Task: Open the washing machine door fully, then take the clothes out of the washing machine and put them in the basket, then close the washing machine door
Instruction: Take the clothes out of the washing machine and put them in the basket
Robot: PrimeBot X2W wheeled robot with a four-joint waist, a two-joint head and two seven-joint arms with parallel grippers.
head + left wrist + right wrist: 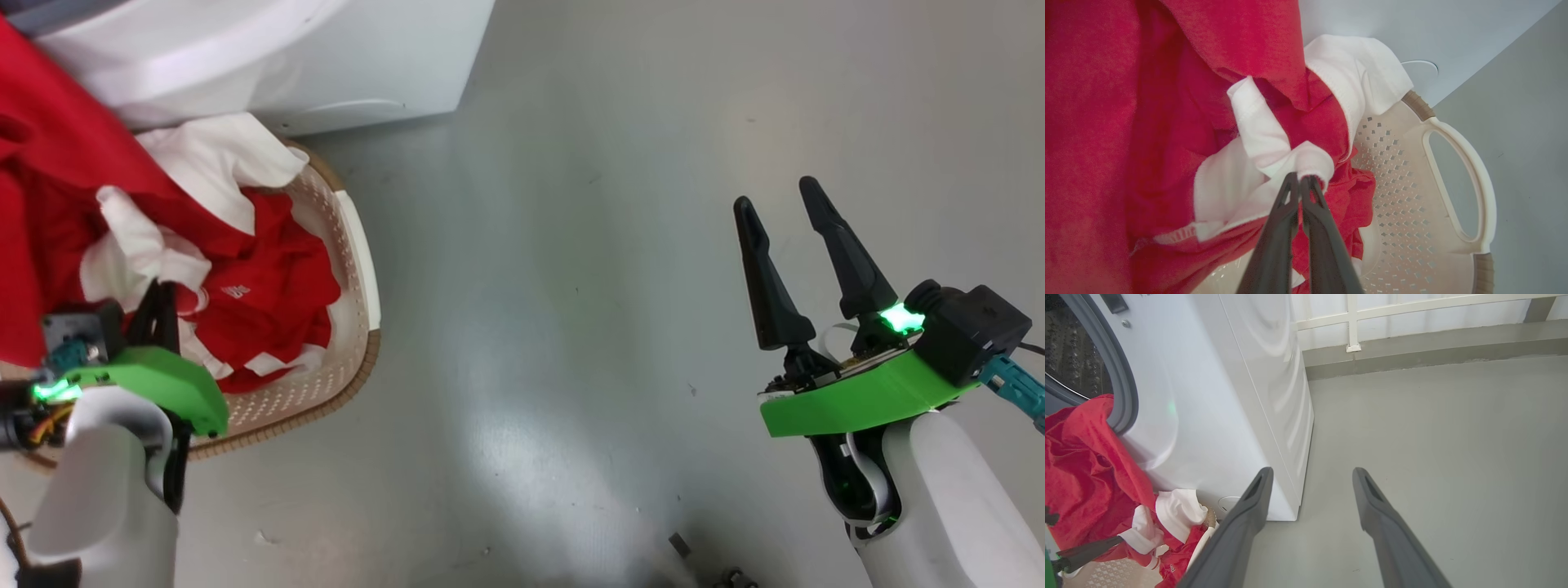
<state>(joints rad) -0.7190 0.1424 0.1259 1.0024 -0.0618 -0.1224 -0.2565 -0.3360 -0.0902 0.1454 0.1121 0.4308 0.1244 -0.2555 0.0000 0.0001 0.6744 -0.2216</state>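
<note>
Left pincer (1300,179) pinches clothes (1167,122) over basket (1453,163).

The floor (571,286) is smooth, pale grey and faintly glossy, with a soft patch of glare near the middle; the white washing machine (326,57) stands on it at the upper left of the head view; the basket (347,327) sits on it just beside the machine's front; small dark scraps (679,545) lie near the bottom edge; behind, the floor meets a low grey kerb (1412,355).
</note>
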